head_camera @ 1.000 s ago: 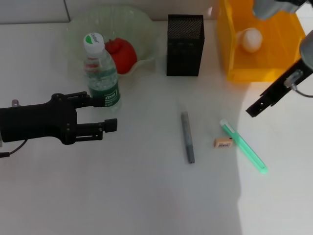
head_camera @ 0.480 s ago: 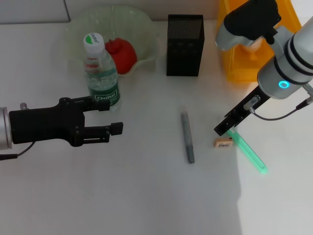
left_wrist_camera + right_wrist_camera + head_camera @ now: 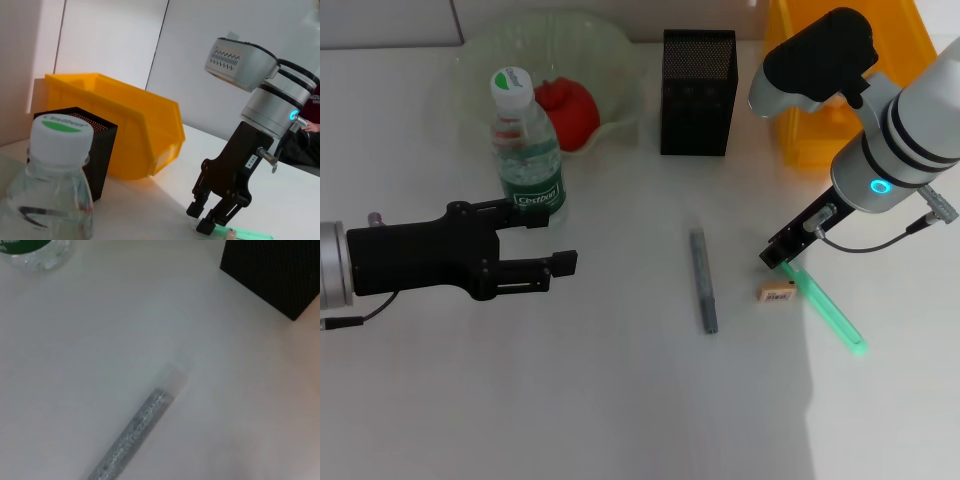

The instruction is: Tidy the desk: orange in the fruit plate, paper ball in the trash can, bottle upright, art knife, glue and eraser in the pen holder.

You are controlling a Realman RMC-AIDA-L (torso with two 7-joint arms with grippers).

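Head view: the right gripper (image 3: 772, 259) hangs at centre right of the frame, its dark tip directly over the upper end of the green art knife (image 3: 823, 302), which lies diagonally on the white desk (image 3: 620, 400) and runs toward the lower right. The eraser (image 3: 776, 293) lies just below the gripper tip and just left of the art knife. Left wrist view shows this gripper's two fingers (image 3: 218, 213) slightly parted, nothing between them, poised just above the green knife (image 3: 245, 233).

The grey glue stick (image 3: 704, 280) lies left of the eraser, near the frame's centre, apart from both grippers; the right wrist view shows it lying alone on the desk (image 3: 135, 432).

The left gripper (image 3: 550, 245) reaches in from the left edge, jaws wide and empty, just below and right of the upright bottle (image 3: 527, 150). Behind the bottle, at upper left, the fruit plate (image 3: 610, 50) holds the orange (image 3: 570, 110). The black mesh pen holder (image 3: 698, 92) stands at upper centre, with the yellow trash can (image 3: 810, 140) at upper right, partly hidden by the right arm.
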